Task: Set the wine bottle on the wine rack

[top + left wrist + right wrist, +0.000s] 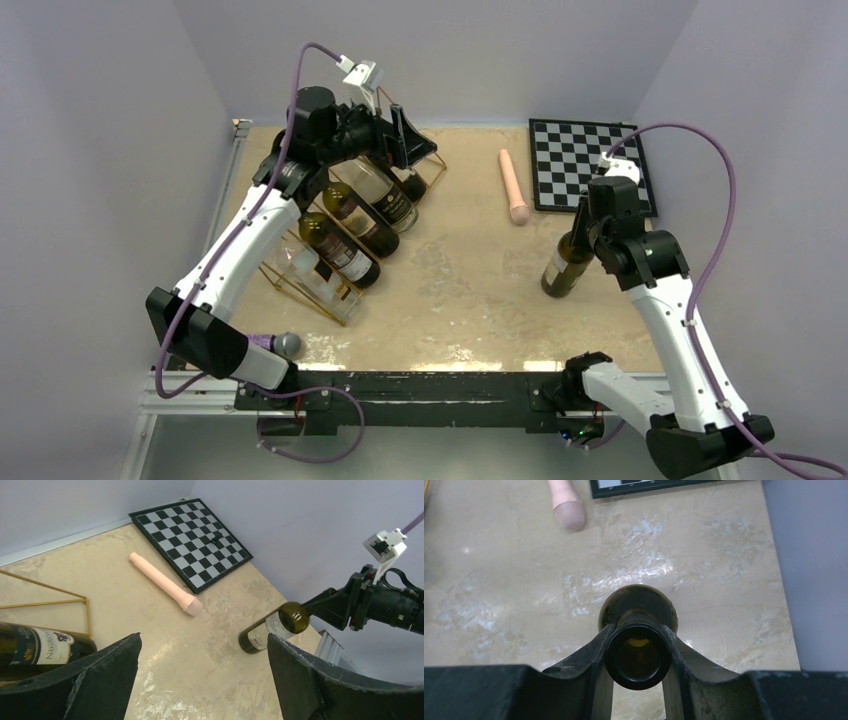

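Black on dark green over on the right: clamping the right gripper (pixel 638 630) round the neck of the wine bottle (pixel 638 597), just under the lip, fingers (pixel 596 650) pressed to the glass on both sides. Looking straight down the open mouth from the wrist camera, so gripping from above, along the bottle's own axis. Makes sense as a hold: narrow enough for the jaws, and leaves the whole body free to slide into a slot. Leaning a touch in the overhead view, base low over the table (pixel 460 290); impossible to say whether touching or just off it. Well apart from the wine rack (pixel 290 280), away on the left side, with a pale pink cylinder (pixel 513 187) and a chessboard (pixel 585 165) lying further back.

Over to the left gripper (pixel 204 637): spread wide, holding nothing, hanging above the far end of the rack and facing across toward the bottle. Looks like waiting for a handover, or parked to steady the gold wire frame. Loaded already with several bottles (pixel 345 245) lying on the slope. Calls for a long carry leftward and a tilt to match that angle; risks clipping the stored glass or the arm above it.
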Robot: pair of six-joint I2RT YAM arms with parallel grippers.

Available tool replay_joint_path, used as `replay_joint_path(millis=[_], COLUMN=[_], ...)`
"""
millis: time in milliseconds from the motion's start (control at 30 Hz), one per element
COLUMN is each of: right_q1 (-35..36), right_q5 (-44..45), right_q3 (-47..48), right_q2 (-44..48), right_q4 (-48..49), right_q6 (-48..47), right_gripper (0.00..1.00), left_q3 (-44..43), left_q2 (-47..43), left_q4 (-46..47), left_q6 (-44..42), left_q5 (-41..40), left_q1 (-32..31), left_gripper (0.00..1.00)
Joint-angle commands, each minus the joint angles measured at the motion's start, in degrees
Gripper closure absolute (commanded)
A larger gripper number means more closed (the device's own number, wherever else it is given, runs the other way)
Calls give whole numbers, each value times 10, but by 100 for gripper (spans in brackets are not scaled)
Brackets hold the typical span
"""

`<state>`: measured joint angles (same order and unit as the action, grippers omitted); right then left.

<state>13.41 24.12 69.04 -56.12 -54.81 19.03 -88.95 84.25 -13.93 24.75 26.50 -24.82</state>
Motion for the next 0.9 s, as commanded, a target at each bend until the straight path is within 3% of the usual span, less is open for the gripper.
replay_joint_path(millis=[0,333,467,600,867], right_q1=[44,184,210,218,232], right_q5=[-70,-171,-205,-211,-218], right_q3=[34,46,31,26,7], right_q2=[40,27,15,3,-14], right_q4=[48,109,138,149,164], right_q6=[-30,-101,-129,-145,-158], right_gripper=[100,100,100,100,97], left_q3=[-11,51,82,127,141], left_q2=[2,7,-1,-15,-8], left_q4=[33,60,64,125,166], left_q6=[-44,-105,-111,-78,-54], left_q5=[107,198,175,174,179], left_q1=[-10,-41,-41,-41,-41], left_gripper=[1,1,1,1,1])
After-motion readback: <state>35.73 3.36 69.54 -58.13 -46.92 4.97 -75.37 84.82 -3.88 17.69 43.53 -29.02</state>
